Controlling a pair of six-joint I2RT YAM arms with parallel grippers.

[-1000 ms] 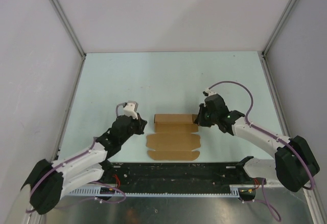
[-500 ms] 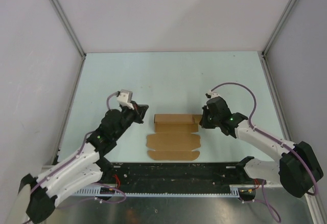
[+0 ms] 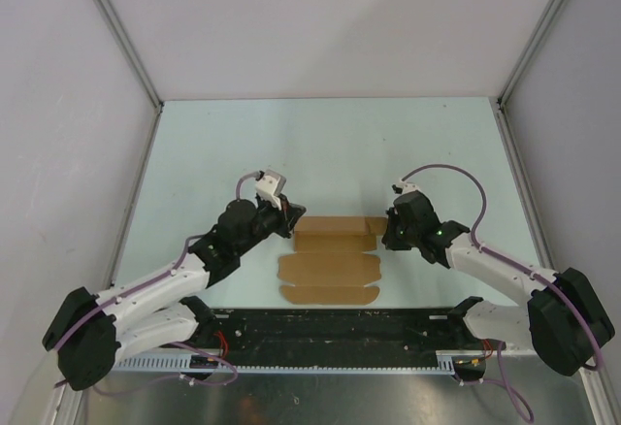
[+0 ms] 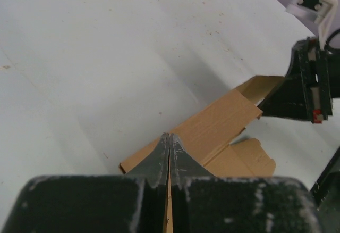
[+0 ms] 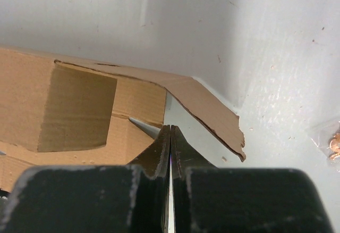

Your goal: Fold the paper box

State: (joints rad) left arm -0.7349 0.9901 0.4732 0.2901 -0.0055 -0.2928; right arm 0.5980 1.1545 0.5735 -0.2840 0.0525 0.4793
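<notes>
Paper box (image 3: 332,254): lies on the table (image 3: 320,144) between my two arms, close to the near edge. It is mostly flat, with the far panel raised into a low sleeve and two scalloped flaps spread toward the near edge.

Left claw (image 3: 288,221): pinched tight with nothing between the fingers. In the left wrist view the tip (image 4: 169,137) hovers near the left end of the raised panel (image 4: 212,129).

Right claw (image 3: 391,223): also pinched tight and empty. In the right wrist view its tip (image 5: 169,132) points at the box's open right end (image 5: 79,105), just beside a loose end flap (image 5: 207,110) that angles up off the table.

Why closed: I judge the shut fingers are serving as blunt pushers. A narrow tip can tuck or crease thin cardboard without snagging it.

Why both ends: with one claw at each end, the sheet could be braced against sliding while either side works a fold.

Left arm pose: raised and stretched on a diagonal from its base, with the wrist turned inward toward the box.

Right arm pose: a mirror of the left but lower, with the elbow out to the right, the forearm low and the wrist angled inward.

Step in hand: folding looks early to me, as only the far panel is up and the near flaps are untouched.
</notes>
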